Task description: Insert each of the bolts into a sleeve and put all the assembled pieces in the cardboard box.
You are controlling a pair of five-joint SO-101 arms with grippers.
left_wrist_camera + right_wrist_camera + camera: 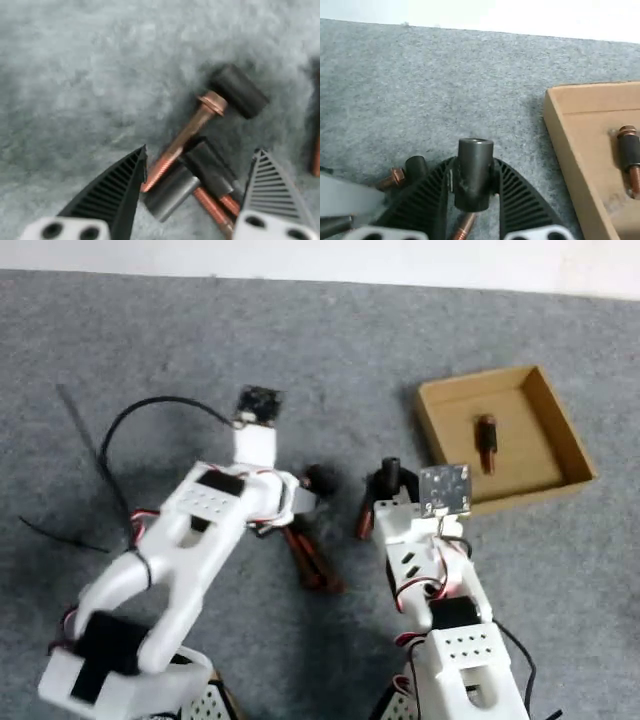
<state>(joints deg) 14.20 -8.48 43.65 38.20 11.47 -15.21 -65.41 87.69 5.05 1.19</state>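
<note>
While your right tool (473, 167) clamps a dark cylindrical metal sleeve (474, 177) lower centre, your left tool (202, 149) hangs open above copper bolts (192, 127).

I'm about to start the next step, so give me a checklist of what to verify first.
1. Right gripper shut on the sleeve: ok.
2. Sleeve upright, bore open on top: ok.
3. Left gripper open by the loose bolt: ok.
4. Bolt gripped for inserting: not ok, it lies on the mat.
5. Bolt clear of other pieces: not ok, a second sleeve lies at its tip.
6. Cardboard box has room: ok, one assembled piece inside.
</note>
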